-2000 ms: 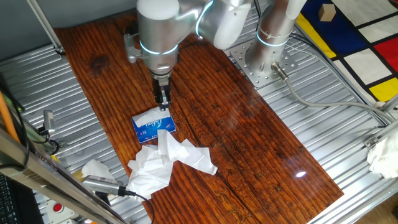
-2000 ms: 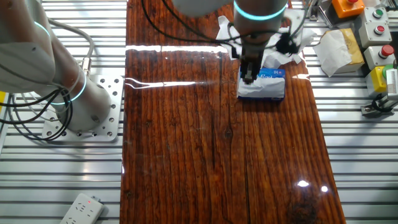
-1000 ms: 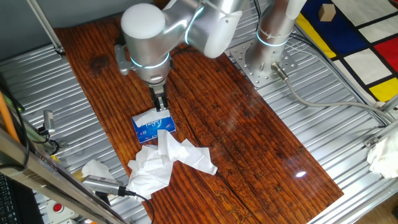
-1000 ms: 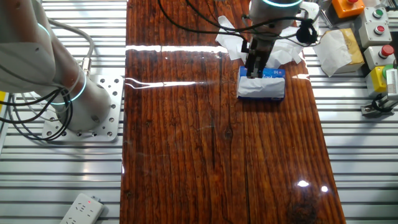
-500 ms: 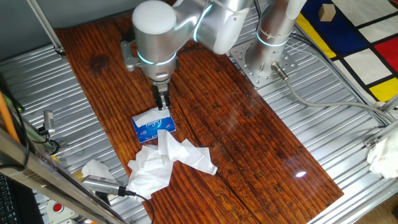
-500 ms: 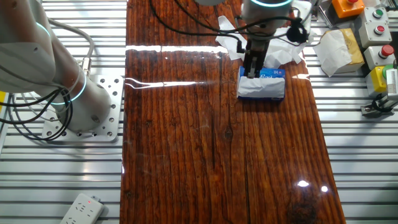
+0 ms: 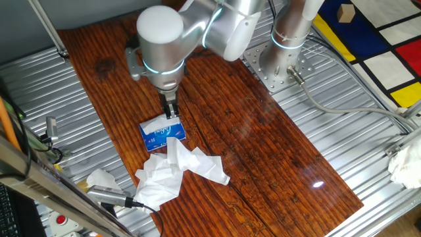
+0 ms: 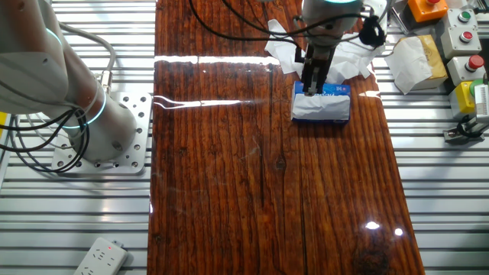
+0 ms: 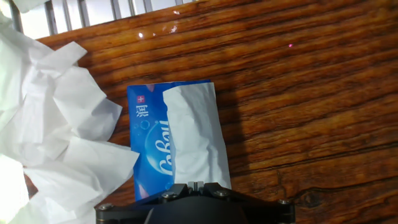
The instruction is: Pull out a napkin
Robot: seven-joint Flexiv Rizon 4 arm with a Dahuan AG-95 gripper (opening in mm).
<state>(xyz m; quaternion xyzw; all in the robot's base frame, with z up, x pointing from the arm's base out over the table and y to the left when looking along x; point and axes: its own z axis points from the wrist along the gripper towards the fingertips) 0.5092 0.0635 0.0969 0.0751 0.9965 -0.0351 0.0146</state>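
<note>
A small blue pack (image 7: pixel 162 135) with white lettering lies on the wooden table (image 7: pixel 250 145). The napkin (image 9: pixel 193 137), a narrow white sheet, lies along the pack's top (image 9: pixel 148 143) and runs in under my fingers. My gripper (image 7: pixel 170 113) points straight down at the pack's far end, fingers pressed together on the napkin's end (image 7: pixel 155 123). From the opposite side, the gripper (image 8: pixel 312 86) stands over the pack (image 8: pixel 338 91) and the napkin (image 8: pixel 319 111). The shut fingertips (image 9: pixel 194 185) show at the bottom of the hand view.
A big heap of crumpled white tissues (image 7: pixel 176 170) lies against the pack's near end, also seen as tissues (image 9: pixel 50 124) left of the pack. More tissue (image 8: pixel 412 57) and button boxes (image 8: pixel 458 46) sit off the board. The arm's base (image 7: pixel 279 59) is bolted at the back.
The arm's wrist has swung a little from side to side above the pack. The fingertips stay at the pack's far end. Pack and tissue heap have not moved.
</note>
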